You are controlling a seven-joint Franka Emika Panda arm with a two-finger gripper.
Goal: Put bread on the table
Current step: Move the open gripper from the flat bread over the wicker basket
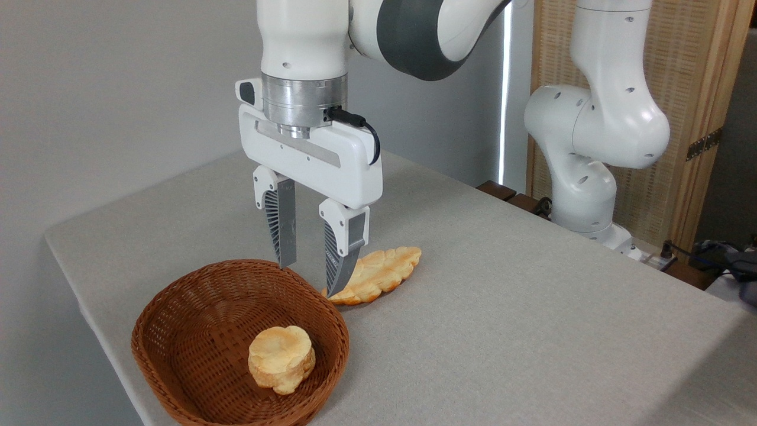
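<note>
The bread (281,358), a small round golden bun with a pale top, lies inside the brown wicker basket (195,307) at the front left of the grey table (502,319). My gripper (309,279) hangs open over the basket's far rim, above and behind the bun, with nothing between its fingers. Its fingertips point straight down.
A flat leaf-shaped braided bread (381,274) lies on the table just right of the basket, partly behind my right finger. The arm's white base (585,201) stands at the table's far right edge. Cables lie at the far right.
</note>
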